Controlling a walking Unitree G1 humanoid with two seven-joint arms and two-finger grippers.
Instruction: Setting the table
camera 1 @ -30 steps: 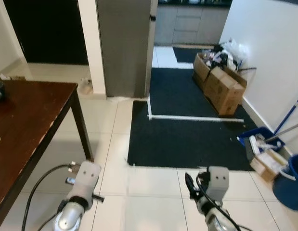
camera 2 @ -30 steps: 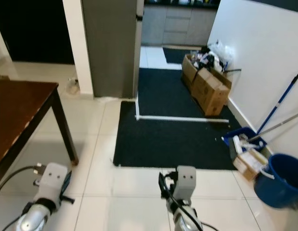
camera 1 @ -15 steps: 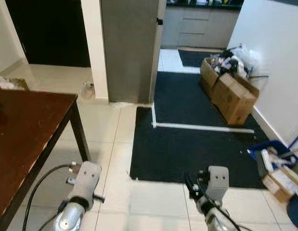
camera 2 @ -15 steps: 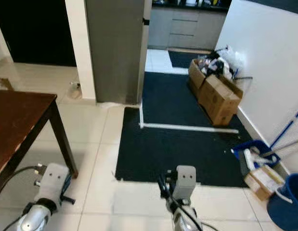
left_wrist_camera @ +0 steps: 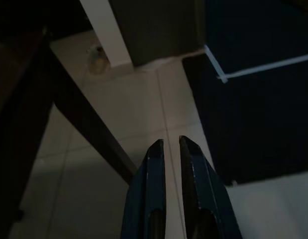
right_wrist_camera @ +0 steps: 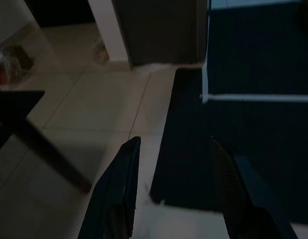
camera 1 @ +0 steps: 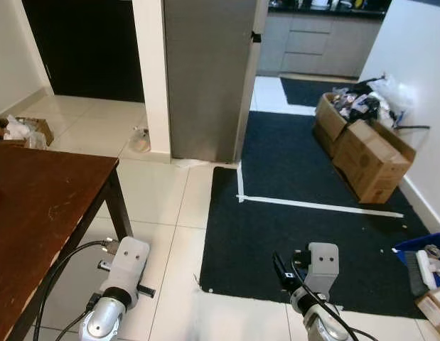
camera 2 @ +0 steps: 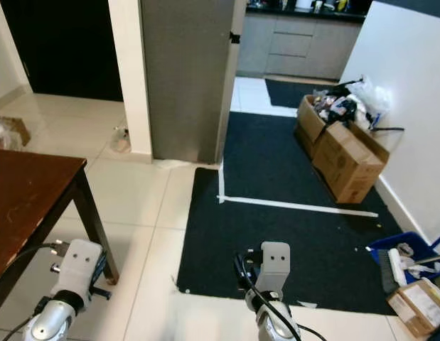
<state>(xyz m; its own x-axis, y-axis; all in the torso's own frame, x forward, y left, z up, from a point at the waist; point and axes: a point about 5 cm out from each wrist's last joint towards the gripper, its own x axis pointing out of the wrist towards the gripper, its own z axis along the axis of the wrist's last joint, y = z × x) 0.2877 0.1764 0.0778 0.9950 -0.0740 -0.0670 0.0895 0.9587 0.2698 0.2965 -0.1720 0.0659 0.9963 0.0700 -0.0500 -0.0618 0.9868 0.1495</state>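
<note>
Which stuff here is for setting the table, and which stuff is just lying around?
For the job:
wooden table
left gripper, shut, empty
right gripper, open, empty

Just lying about:
cardboard boxes by the wall
black mat
blue dustpan
small box of clutter beyond the table

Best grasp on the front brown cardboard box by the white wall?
Likely the open top rim of the brown cardboard box, from above on its rug-facing side: its flaps stand open, and the white wall and second box block the other sides. Neither end effector is near.
</note>
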